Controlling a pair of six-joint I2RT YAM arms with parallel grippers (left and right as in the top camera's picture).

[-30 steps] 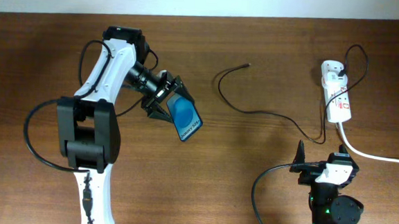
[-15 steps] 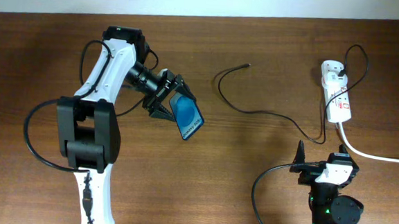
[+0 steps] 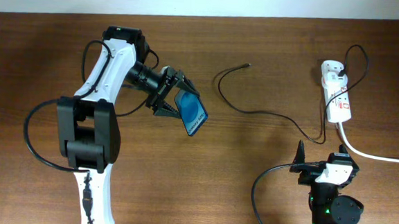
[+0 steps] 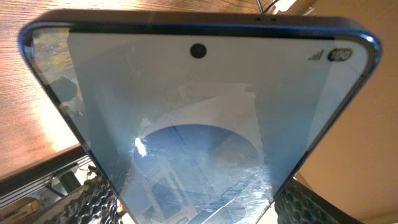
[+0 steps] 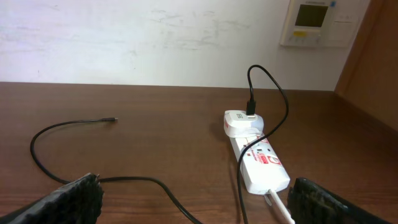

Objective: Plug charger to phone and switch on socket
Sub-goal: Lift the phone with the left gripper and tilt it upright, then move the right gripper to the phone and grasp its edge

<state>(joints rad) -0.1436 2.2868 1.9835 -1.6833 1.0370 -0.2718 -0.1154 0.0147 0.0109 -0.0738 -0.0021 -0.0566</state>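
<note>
The phone (image 3: 194,116), blue screen up, hangs tilted above the table with my left gripper (image 3: 177,101) shut on one end. In the left wrist view the phone (image 4: 199,124) fills the frame between the two fingers (image 4: 84,199). The charger's thin black cable (image 3: 255,112) loops across the table; its free plug tip (image 3: 247,65) lies right of the phone, apart from it. The other end runs up to the white socket (image 3: 337,93) at the far right. My right gripper (image 3: 320,157) is open near the front edge, the cable (image 5: 155,182) and socket (image 5: 261,165) ahead of it.
A thick white cord (image 3: 370,154) leaves the socket toward the right edge. A white adapter (image 5: 241,123) sits on the socket's far end. A wall with a thermostat (image 5: 314,22) stands behind the table. My left arm (image 3: 91,126) spans the left side.
My left gripper has carried the phone a little to the right and tipped it more steeply. The right arm, cable and socket have not moved.
</note>
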